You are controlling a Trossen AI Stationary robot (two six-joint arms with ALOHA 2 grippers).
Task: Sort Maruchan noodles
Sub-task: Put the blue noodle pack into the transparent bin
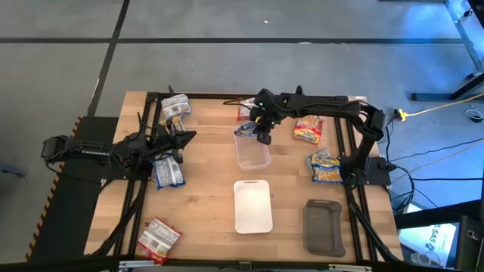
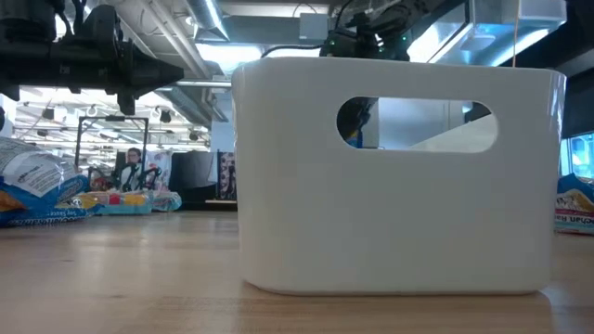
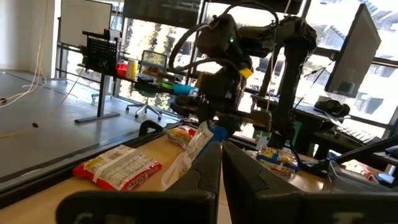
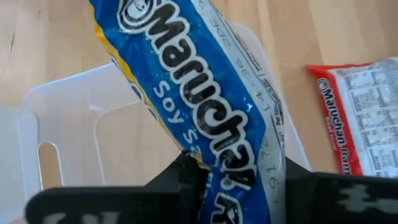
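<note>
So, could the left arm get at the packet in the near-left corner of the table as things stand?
Probably yes: the left gripper holds nothing, and the red packet lies alone on bare wood on that arm's side, face down, with nothing over it.

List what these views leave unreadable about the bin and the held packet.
- Clear bin contents: high view too small; right wrist view blocked by blue Maruchan packet in right gripper.
- Table centre: low view blocked by white bin.
- Packet's gripped end: hidden behind fingers.
</note>
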